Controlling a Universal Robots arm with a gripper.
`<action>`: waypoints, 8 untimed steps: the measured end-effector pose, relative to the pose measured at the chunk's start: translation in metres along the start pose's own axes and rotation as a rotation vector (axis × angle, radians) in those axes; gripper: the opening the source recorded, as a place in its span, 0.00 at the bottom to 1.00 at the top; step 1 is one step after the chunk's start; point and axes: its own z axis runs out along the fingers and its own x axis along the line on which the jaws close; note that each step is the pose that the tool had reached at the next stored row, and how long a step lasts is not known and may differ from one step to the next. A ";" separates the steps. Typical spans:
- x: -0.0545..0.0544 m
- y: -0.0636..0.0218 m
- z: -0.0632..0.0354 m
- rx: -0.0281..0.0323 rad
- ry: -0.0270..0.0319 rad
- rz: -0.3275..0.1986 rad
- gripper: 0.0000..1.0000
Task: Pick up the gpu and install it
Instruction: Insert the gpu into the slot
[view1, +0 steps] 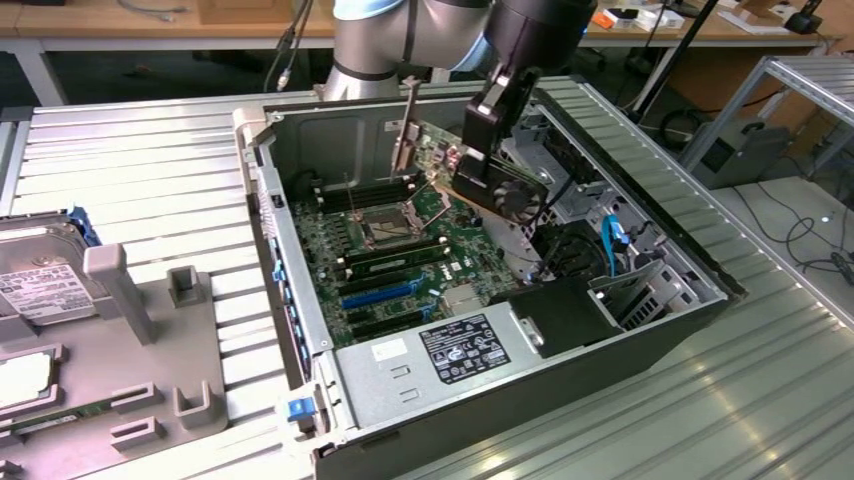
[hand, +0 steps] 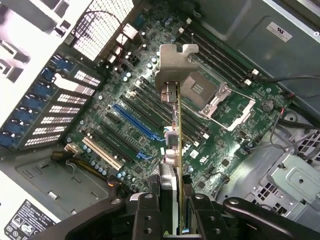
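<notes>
Arm (view1: 400, 30) cut off at the exterior view's top edge; gripper (view1: 487, 165) clenched on the gpu (view1: 510, 200), held tilted above the motherboard (view1: 400, 240) inside the open case (view1: 260, 200), upper centre. In the wrist view the card is edge-on with its faces hidden, silver bracket (hand: 175, 65) covering board beside the CPU socket (hand: 210, 95). Hard drive (view1: 34, 270) cropped at the exterior view's left edge

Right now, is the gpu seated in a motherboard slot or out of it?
Out. The jaws hold the gpu tilted above the motherboard, and the blue slot beneath lies bare.
</notes>
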 end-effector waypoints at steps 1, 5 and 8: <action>0.000 0.0000 0.0000 0.0006 0.0004 -0.008 0.27; 0.000 0.0000 0.0000 0.0039 0.0021 -0.051 0.27; 0.000 0.0000 0.0001 0.0063 0.0033 -0.084 0.27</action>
